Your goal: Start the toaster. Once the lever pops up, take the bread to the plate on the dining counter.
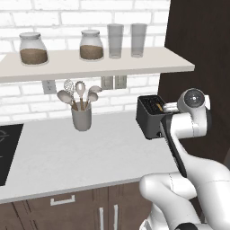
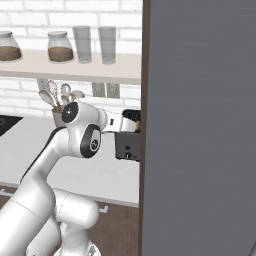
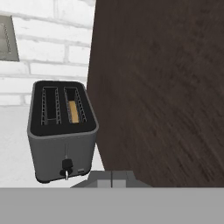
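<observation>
On the far left of the left base view a black cooktop (image 1: 5,152) is set into the white desk (image 1: 67,157). Next comes the grey utensil crock (image 1: 81,116), standing under a shelf (image 1: 90,65) with two jars and two glasses. Further right the toaster (image 1: 150,117) stands on the desk, close against a tall dark brown panel (image 1: 197,40). The arm reaches toward the toaster from the front right.

In the hand view the toaster (image 3: 62,131) is seen from its narrow end. The bread (image 3: 74,111) sits low inside the right slot, with only its tan top edge visible. The lever (image 3: 66,165) is low on the end face, near the bottom of its slit. The gripper (image 3: 112,178), at the bottom of this view, has its jaws pressed together and holds nothing. It is near the toaster's lower right corner, but I cannot tell if it touches.

I judge that the first step is in hand: the lever looks pushed down and the toasting is running. The next move calls for waiting until the lever pops up, then spreading the jaws and coming from above to pinch the bread. The dark panel just beside the toaster leaves little room on that side.
</observation>
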Robot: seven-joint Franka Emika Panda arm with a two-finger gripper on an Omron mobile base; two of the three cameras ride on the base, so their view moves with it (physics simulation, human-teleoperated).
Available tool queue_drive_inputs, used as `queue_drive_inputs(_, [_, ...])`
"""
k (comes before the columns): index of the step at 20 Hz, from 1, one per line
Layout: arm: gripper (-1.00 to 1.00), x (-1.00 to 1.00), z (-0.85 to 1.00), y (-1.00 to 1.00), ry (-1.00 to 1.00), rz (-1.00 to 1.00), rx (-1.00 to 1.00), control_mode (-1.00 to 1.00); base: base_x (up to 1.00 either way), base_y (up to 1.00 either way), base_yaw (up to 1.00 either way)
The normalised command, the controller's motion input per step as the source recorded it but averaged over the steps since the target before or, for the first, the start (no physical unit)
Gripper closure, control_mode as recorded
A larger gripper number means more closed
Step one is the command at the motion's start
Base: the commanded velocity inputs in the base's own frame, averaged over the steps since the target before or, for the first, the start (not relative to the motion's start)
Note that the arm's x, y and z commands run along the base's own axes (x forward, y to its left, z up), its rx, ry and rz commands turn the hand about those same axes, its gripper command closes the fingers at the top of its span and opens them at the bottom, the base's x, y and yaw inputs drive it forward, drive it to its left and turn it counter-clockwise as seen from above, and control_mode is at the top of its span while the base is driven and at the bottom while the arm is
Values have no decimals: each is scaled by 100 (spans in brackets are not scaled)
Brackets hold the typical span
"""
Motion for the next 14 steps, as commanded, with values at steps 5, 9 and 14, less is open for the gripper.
queue_drive_inputs(5, [100,0,0,0,0,0,0,-100,0,0,0])
queue_drive_inputs(9, [100,0,0,0,0,0,0,-100,0,0,0])
queue_drive_inputs(14, [100,0,0,0,0,0,0,-100,0,0,0])
